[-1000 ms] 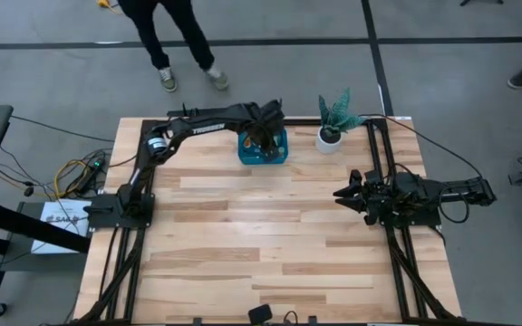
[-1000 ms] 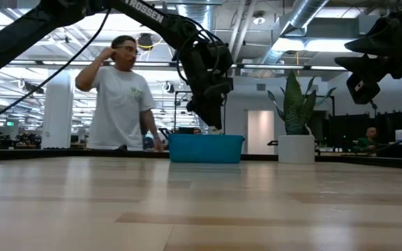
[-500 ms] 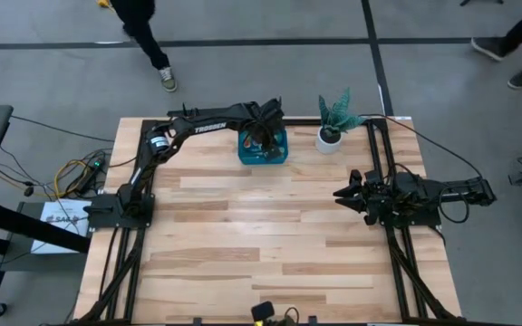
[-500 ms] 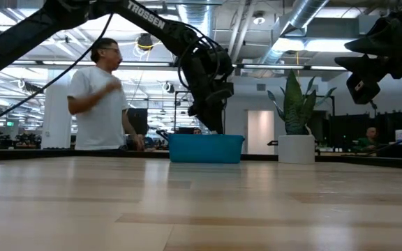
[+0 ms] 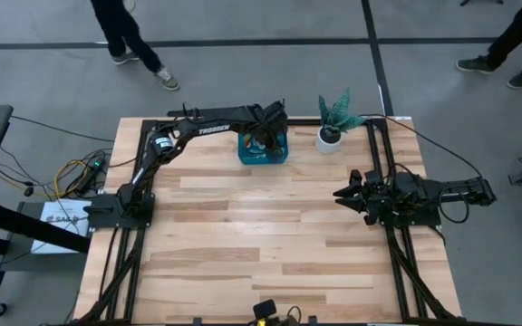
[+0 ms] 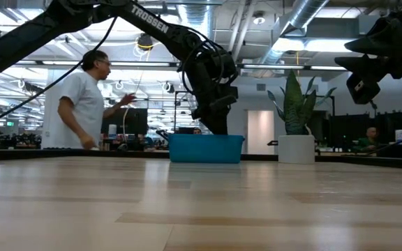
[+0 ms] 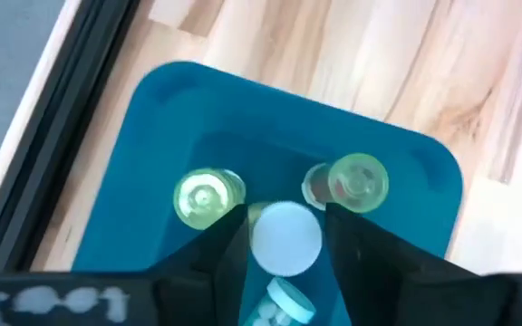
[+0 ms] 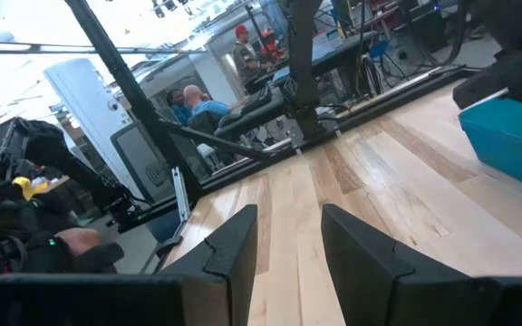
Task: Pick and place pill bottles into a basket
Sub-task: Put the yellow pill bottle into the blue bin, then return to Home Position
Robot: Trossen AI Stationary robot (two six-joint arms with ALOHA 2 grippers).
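The teal-blue basket stands at the table's far edge, also seen in the low view. My left gripper reaches down into it, open. A white-capped pill bottle stands upright between its fingers with a thin gap on each side. Two pale yellow-green bottles stand upright on the basket floor just beyond the fingers. A teal-capped bottle lies under the gripper. My right gripper waits open above the table's right side, holding nothing.
A potted plant in a white pot stands just right of the basket. Dark arm frames run along the left and right table edges. The wooden tabletop spreads toward the near edge. People walk on the floor beyond the far edge.
My left gripper has sunk a little, its fingers now down at the basket's rim. In the room behind the table a person has walked toward the left.
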